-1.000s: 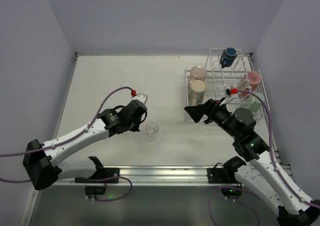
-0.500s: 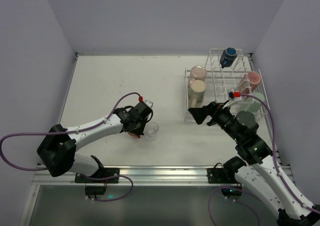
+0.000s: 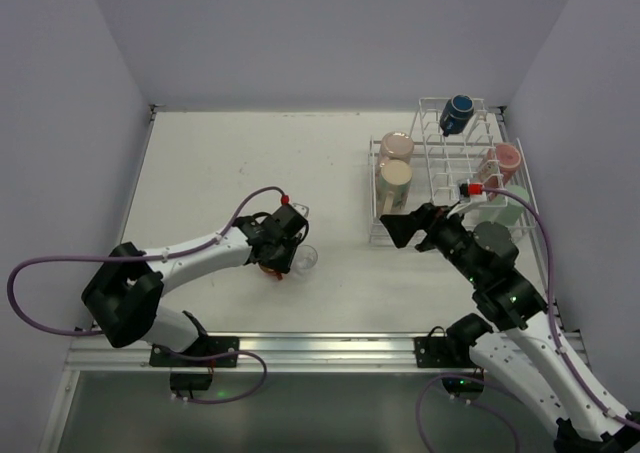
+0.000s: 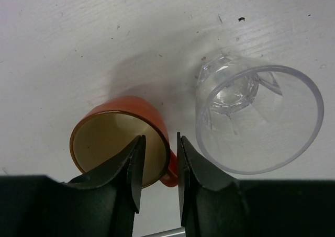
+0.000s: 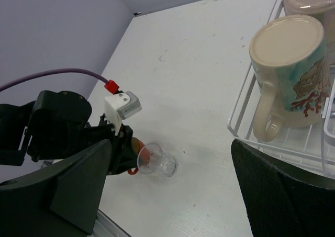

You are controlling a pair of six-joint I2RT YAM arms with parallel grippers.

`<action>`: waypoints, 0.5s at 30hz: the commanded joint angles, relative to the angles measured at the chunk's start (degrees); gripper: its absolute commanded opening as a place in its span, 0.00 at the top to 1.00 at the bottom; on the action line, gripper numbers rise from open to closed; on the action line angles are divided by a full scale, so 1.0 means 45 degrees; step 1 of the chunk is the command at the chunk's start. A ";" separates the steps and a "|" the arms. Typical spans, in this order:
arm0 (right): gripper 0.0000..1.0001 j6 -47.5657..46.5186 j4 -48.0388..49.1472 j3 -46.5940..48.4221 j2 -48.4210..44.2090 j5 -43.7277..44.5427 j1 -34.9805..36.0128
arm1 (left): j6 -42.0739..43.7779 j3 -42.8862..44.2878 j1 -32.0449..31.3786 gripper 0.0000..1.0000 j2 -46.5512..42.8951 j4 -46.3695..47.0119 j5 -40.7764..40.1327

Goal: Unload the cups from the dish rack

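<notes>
left claw (image 4: 160,140) is down on the orange cup (image 4: 107,137), gap narrow, fingers straddling the rim next to the handle: one inside the cup, one outside. inner finger looks clear of the wall, so not clamped
orange cup sits upright on the table (image 3: 220,163), close to the near edge, a bit left of middle
clear glass (image 4: 256,122) upright just beside it on the rack side, thin gap between them
right claw (image 3: 398,227) spread wide, nothing in it, hovering just off the near-left corner of the dish rack (image 3: 440,158)
rack is along the table's right edge, toward the far right corner
in the rack: two beige mugs (image 3: 396,178) at its left end, dark blue mug (image 3: 458,113) on the far dividers, pink cup (image 3: 505,158) on the right side, green tumbler (image 3: 505,213) near-right, partly hidden by the right arm
</notes>
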 commanded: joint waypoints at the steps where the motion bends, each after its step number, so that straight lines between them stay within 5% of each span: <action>1: 0.01 -0.0397 -0.0076 0.0991 0.0169 0.0425 0.0004 | 0.0292 0.0446 0.0095 0.64 -0.0173 -0.0341 -0.0140; 9: 0.03 -0.1216 -0.0818 0.2144 0.0735 0.2080 0.0004 | 0.0409 0.1479 0.0095 0.55 -0.1227 -0.1142 -0.0375; 15: 0.19 -0.2601 -0.1600 0.3862 0.2491 0.4991 -0.0307 | 0.0954 0.2963 0.0094 0.46 -0.2925 -0.0638 -0.0375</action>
